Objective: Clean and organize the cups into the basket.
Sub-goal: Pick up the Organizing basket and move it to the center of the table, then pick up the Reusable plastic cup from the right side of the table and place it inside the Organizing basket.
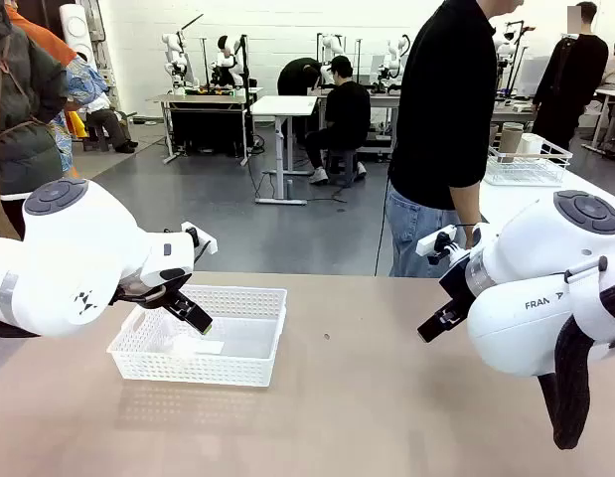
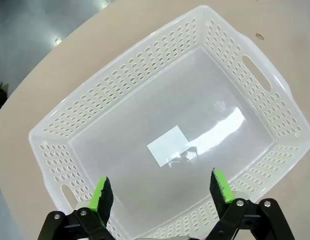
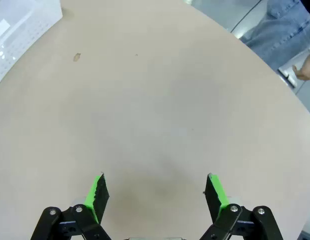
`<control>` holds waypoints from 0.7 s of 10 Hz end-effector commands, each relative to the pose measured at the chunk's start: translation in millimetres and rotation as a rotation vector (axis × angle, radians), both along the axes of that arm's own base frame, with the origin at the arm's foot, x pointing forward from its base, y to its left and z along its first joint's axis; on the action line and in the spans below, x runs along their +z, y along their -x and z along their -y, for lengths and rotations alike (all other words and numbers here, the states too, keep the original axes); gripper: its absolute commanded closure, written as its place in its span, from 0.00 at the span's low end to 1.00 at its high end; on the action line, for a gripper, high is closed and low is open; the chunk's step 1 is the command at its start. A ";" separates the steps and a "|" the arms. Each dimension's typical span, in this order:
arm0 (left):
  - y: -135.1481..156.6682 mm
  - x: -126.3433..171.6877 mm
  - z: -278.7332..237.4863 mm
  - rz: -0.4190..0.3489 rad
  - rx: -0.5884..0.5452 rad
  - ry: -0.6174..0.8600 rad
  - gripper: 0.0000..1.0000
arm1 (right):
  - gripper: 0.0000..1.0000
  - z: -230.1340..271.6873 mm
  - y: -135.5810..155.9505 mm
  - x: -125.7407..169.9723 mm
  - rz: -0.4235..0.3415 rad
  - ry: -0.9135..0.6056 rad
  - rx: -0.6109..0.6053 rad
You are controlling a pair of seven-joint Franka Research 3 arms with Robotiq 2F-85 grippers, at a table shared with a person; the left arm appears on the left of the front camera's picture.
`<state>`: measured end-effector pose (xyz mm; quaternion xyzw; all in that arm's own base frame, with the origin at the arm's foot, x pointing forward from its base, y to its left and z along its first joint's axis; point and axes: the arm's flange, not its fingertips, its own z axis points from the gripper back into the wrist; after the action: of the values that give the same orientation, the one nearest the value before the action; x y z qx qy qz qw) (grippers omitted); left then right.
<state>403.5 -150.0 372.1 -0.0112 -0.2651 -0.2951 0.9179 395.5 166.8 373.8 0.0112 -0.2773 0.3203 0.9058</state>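
My left claw (image 2: 162, 192): jaws spread wide, nothing between the green pads. It hangs over the basket (image 2: 59, 125), close to one long side. The basket sits flat on the worktop (image 3: 155, 100), left of the middle and near the far edge, with a pale label (image 2: 167, 145) on its floor. My right claw (image 3: 155, 192): also wide open, holding nothing, above the worktop's right side. A person (image 1: 446, 119) stands at the far edge.

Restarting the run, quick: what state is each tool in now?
Left tool: open, holding nothing, above the basket.
Right tool: open, holding nothing, above the table.
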 end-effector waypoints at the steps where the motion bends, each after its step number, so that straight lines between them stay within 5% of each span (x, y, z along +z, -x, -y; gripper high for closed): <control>1: 0.1 0.0 0.1 0.000 0.000 0.000 0.00 | 0.00 0.0 0.0 0.0 0.000 0.000 0.000; 7: 0.1 0.0 0.1 0.000 0.000 0.000 0.00 | 0.00 0.0 0.0 0.0 0.000 0.000 0.000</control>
<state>403.5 -150.1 372.1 -0.0112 -0.2651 -0.2952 0.9178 395.5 166.8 373.8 0.0111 -0.2773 0.3203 0.9057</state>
